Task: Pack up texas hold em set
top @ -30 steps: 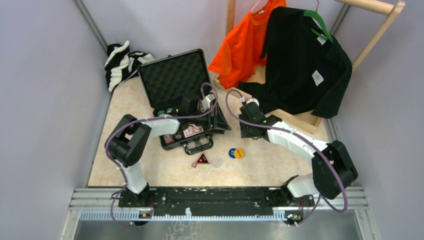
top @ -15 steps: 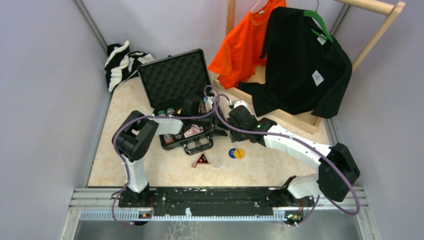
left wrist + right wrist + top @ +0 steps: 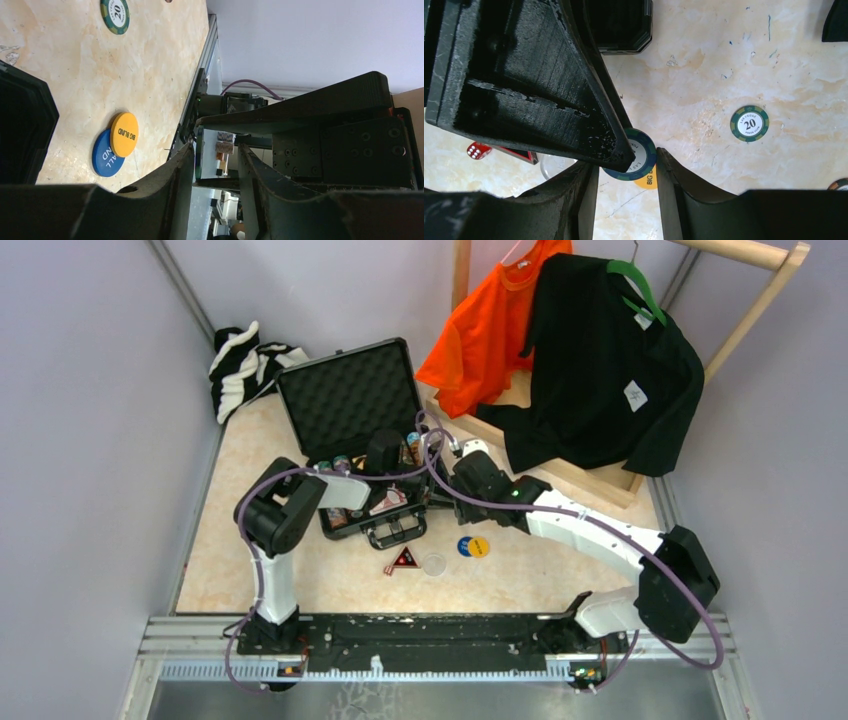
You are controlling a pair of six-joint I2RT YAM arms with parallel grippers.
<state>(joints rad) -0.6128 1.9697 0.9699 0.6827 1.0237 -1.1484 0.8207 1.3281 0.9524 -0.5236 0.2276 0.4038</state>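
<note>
The open case (image 3: 345, 400) lies on the far-left part of the table, and both arms meet in the air just off its right edge; the right gripper (image 3: 626, 167) stands part-open, pinching a green chip (image 3: 644, 150) across its rim. The left gripper (image 3: 216, 150) straddles that chip, which shows edge-on between its fingers, close against one and clear of the other; its jaws are part-open and grip nothing that I can see; being nearer the case, it looks the one to take the chip.
</note>
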